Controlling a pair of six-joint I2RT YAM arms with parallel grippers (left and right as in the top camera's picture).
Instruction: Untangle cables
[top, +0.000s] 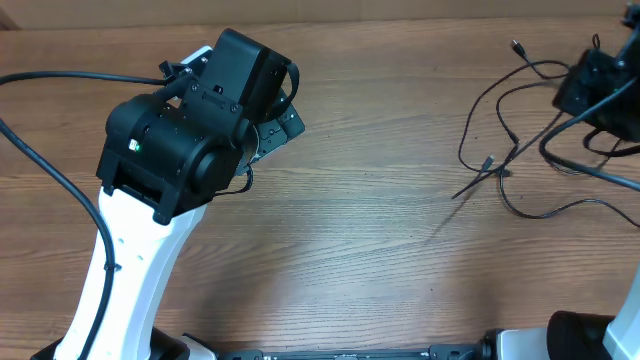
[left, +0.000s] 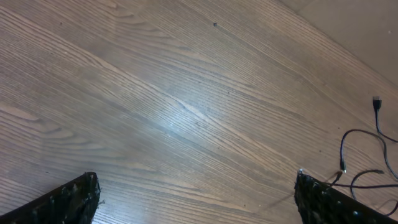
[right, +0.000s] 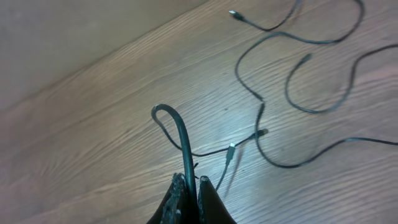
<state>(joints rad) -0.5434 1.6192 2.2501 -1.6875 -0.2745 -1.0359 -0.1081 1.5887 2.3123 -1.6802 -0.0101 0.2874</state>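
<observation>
Wood-grain laminate table (top: 380, 250), matte, with pale streaks along the grain.

Overhead:
- The cables (top: 500, 150) are thin black cords in loose, overlapping loops, with small plug ends poking out at the fringe.
- The right arm (top: 592, 85) is a black block right over the far side of the cables, and strands run under it. Its fingers are hidden in this view.
- The left arm (top: 180, 140) has a glossy white lower link and a boxy black wrist housing with a small green light (top: 135, 146). It stands well apart from the cables, with bare table between.

Left wrist:
- The left gripper (left: 198, 200) is spread as wide as it goes. Its black, rough-textured fingertips (left: 74, 199) sit at the bottom corners.
- Only wood shows between them, and they touch nothing.
- The cables show only at the edge of the frame, just beyond one fingertip. One plug (left: 376, 101) lies flat on the wood.

Right wrist:
- The right gripper (right: 191, 185) is clamped tight, pads together, pinching a looped strand (right: 180, 134).
- The strand rises from the jaws and bends over in a hook shape.
- The rest of the cables fan out on the table beyond that strand in thin, round, smooth curves.
- A silvery plug tip (right: 231, 150) sits near the loop.
</observation>
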